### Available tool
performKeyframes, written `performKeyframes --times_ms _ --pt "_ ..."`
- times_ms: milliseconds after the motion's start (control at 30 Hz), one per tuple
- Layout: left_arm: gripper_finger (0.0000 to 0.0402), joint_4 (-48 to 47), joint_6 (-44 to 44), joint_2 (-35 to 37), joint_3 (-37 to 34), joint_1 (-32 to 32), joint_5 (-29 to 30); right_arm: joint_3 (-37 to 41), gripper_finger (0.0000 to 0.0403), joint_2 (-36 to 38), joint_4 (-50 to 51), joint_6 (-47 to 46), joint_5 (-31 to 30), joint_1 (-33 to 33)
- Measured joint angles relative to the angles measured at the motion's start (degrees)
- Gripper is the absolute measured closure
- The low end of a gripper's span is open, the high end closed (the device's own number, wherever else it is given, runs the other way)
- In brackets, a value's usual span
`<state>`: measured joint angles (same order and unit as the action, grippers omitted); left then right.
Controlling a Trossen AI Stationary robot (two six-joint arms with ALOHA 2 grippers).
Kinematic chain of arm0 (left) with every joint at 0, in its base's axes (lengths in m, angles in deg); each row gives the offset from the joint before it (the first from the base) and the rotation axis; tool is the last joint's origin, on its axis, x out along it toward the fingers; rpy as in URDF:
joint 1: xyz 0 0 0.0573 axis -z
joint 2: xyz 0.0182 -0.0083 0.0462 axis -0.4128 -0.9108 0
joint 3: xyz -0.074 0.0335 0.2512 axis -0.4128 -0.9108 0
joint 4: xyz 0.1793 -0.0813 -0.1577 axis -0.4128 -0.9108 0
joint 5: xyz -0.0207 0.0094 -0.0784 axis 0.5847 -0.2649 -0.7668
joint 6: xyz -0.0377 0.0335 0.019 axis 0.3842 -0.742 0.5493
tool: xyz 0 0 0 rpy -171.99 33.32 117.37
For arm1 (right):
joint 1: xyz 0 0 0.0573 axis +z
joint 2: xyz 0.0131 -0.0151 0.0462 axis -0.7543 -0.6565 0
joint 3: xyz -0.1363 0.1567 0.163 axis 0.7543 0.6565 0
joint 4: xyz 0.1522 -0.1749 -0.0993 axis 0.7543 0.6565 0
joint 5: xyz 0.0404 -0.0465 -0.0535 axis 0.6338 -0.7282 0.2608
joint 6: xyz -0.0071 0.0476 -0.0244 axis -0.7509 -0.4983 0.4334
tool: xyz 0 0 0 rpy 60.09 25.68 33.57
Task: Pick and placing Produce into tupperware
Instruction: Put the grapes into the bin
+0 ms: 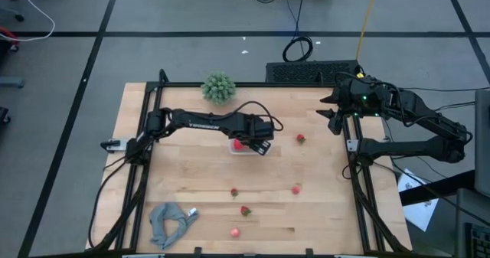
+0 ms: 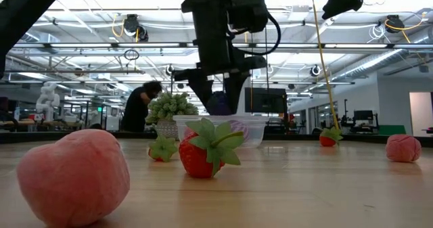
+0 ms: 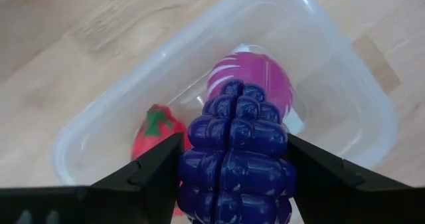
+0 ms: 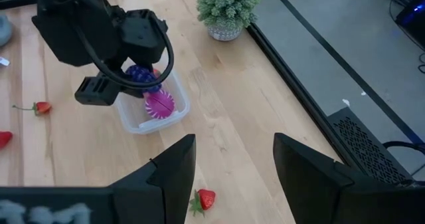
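My left gripper [image 1: 259, 144] hangs over the tupperware [image 1: 243, 147], shut on a dark purple grape bunch [image 3: 236, 151]. The clear tupperware [image 3: 332, 58] rests on the table and holds a red strawberry [image 3: 154, 134] and a magenta striped piece [image 3: 255, 74]. In the low view the grape bunch [image 2: 220, 105] sits just above the tupperware's rim [image 2: 254, 120]. Loose produce lies on the table: strawberries [image 1: 300, 138] [image 1: 245, 210] and pink pieces [image 1: 295, 189] [image 1: 235, 232]. My right gripper [image 1: 331, 109] waits open, raised at the table's far right corner. My left gripper pinches the grape bunch between its two fingers [image 3: 156, 167], one on each of the bunch's opposite sides [image 3: 192, 154]. The fingers come from above, pointing down. The bunch is lifted clear and hangs over the inside of the tupperware.
A green bushy ball [image 1: 218, 87] stands near the table's far edge. A grey cloth [image 1: 172, 221] lies at the near left corner. Black rails run along the table's left and right sides. A person stands in the room behind, seen in the low view.
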<state>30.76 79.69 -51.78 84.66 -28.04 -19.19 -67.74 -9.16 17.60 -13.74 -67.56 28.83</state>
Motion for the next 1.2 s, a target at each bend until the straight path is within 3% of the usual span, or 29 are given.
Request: performKeyframes --times_ms 1200 --pt "0.0146 0.0 -3.8 -0.7 0.0 2.6 0.1 0.0 0.0209 0.0 0.0 -0.2 0.0 0.0"
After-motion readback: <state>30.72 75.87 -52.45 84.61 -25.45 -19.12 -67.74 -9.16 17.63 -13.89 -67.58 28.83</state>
